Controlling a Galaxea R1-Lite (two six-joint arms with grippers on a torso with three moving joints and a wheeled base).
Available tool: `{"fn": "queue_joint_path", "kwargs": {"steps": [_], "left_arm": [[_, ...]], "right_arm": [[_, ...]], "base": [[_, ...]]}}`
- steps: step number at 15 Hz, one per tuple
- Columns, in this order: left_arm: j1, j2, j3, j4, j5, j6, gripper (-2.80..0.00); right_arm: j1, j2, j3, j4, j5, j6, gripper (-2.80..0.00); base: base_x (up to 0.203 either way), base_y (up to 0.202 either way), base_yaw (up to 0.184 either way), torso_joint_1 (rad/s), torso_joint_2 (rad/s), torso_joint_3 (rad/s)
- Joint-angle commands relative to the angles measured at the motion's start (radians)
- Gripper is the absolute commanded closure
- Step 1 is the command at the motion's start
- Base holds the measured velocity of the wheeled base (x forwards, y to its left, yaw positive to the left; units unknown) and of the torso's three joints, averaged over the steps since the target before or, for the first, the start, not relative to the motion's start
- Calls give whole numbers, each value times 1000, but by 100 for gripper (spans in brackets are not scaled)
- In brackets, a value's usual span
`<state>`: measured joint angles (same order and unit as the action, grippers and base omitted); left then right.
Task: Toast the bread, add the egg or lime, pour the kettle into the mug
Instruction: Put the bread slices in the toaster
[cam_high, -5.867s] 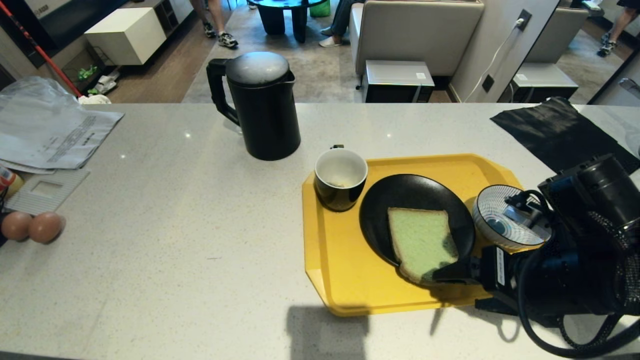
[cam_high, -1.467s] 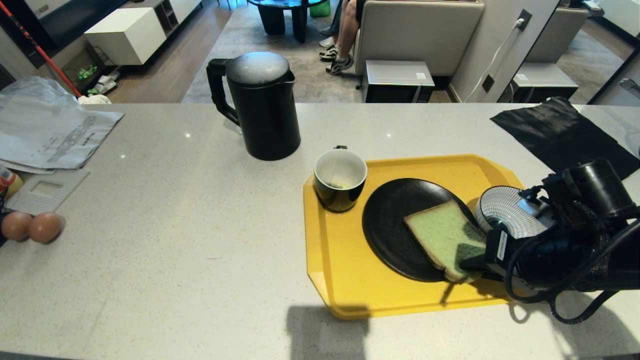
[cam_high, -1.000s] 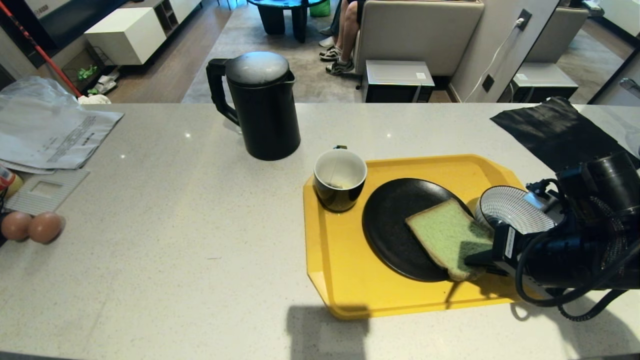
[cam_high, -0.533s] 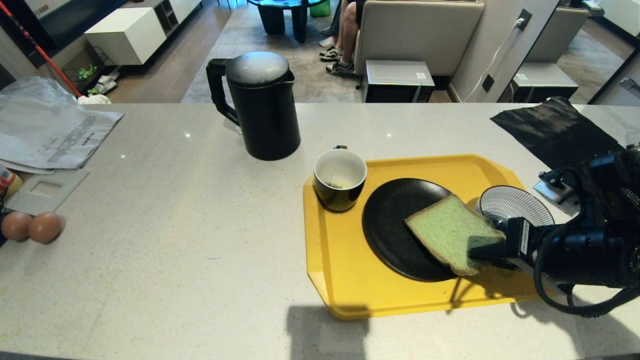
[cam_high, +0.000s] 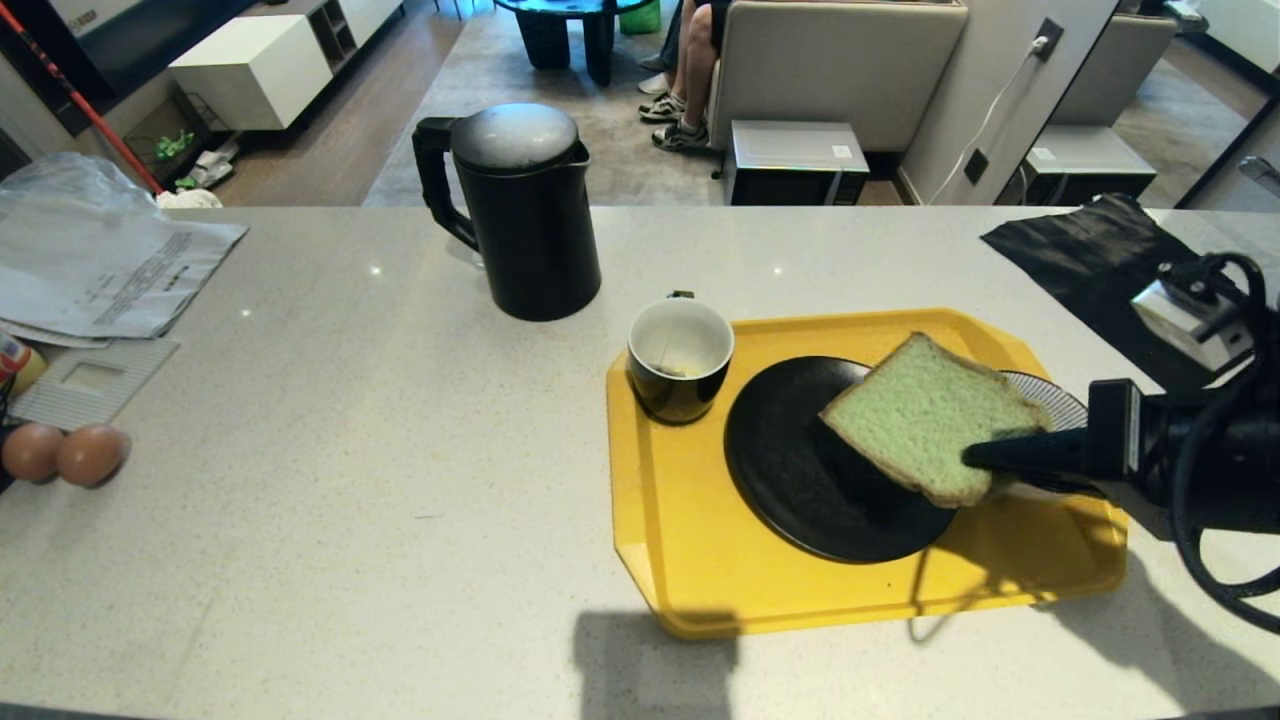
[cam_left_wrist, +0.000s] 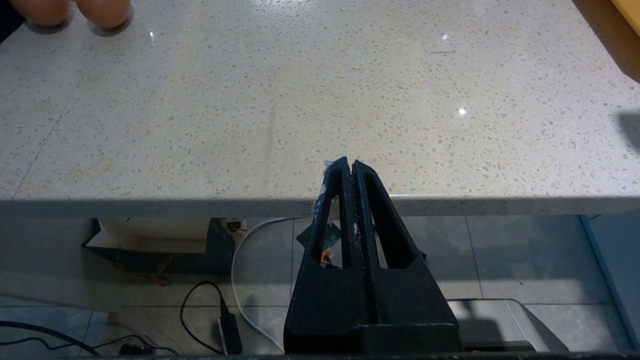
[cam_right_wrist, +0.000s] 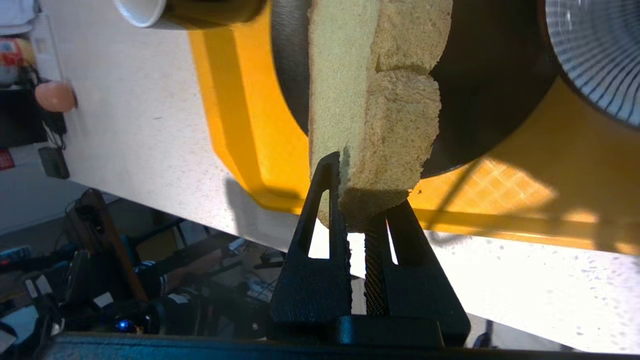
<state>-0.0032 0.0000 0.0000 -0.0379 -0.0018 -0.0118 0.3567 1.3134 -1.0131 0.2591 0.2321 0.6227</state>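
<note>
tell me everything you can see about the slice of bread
The bread is one thick slice with a pale green, spongy crumb and a light brown crust. It is lifted clear, tilted, above the black plate on the yellow tray. The right gripper pinches its near right corner, denting the soft crumb there. Nothing else touches it.

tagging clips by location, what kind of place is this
Probably a kitchen counter or bar in an open-plan home or showroom flat: a speckled stone counter holds a kettle and a yellow tray with a mug, and beyond it stands a sofa on a rug.
</note>
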Motion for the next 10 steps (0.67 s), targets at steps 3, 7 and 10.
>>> {"fn": "queue_joint_path", "kwargs": {"steps": [3,7,10], "left_arm": [[0,0,14,0,0,0,0],[0,0,14,0,0,0,0],[0,0,14,0,0,0,0]], "right_arm": [[12,-17,-180,116,-29,-32,0],[19,16,-348,221,-205,-125,0],[19,25,-478,340,-269,-187,0]], "base": [[0,0,0,0,0,0],[0,0,0,0,0,0],[0,0,0,0,0,0]]}}
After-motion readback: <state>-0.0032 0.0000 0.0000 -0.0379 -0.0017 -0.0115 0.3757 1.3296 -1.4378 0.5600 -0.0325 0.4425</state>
